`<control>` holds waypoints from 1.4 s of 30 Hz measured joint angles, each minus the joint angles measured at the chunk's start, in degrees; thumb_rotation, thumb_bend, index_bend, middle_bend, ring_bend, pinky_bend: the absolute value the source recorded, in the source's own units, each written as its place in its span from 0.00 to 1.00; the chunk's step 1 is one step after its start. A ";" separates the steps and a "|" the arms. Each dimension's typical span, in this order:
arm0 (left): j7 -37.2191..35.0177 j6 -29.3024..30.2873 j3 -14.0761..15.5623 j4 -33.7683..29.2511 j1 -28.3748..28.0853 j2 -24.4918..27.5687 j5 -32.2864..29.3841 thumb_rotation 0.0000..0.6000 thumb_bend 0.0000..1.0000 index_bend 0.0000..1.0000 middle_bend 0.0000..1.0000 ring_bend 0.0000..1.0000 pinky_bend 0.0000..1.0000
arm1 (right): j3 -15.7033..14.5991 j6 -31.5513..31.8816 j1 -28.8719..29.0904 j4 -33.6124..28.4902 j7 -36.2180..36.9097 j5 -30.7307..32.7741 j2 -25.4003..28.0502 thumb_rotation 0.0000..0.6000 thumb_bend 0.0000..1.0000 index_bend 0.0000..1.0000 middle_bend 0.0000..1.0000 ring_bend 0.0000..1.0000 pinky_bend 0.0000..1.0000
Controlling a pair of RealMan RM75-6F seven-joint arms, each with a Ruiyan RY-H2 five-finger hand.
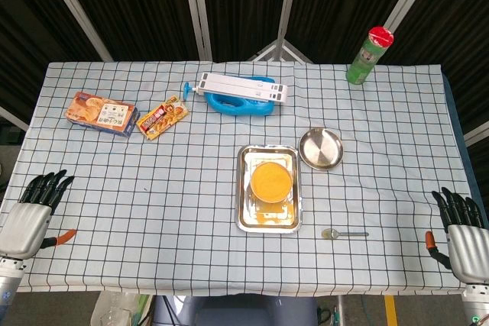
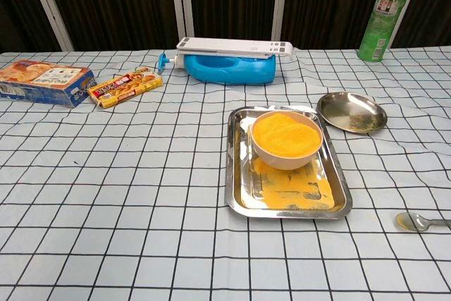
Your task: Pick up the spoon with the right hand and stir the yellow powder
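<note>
A small metal spoon (image 1: 343, 234) lies flat on the checked cloth, right of the steel tray (image 1: 245, 219); in the chest view only the spoon (image 2: 421, 222) bowl end and part of its handle show. A white bowl of yellow powder (image 1: 271, 181) stands in the tray (image 2: 235, 174), with loose powder spilled on the tray floor below the bowl (image 2: 285, 138). My right hand (image 1: 461, 228) is raised at the table's right front corner, fingers apart and empty, well right of the spoon. My left hand (image 1: 30, 211) is raised at the left front edge, also empty.
A round steel dish (image 1: 320, 148) sits right of the tray's top. Further back are a blue bottle on its side with a white power strip on top, a green can with a red lid (image 1: 368, 56), a snack packet (image 1: 162, 118) and a cracker box (image 1: 101, 113).
</note>
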 measured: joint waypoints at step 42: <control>-1.13 1.23 0.05 0.81 0.14 -0.34 1.30 1.00 0.00 0.00 0.00 0.00 0.00 | 0.87 -14.11 9.24 5.77 -17.46 5.76 -17.46 1.00 0.31 0.52 0.15 0.00 0.00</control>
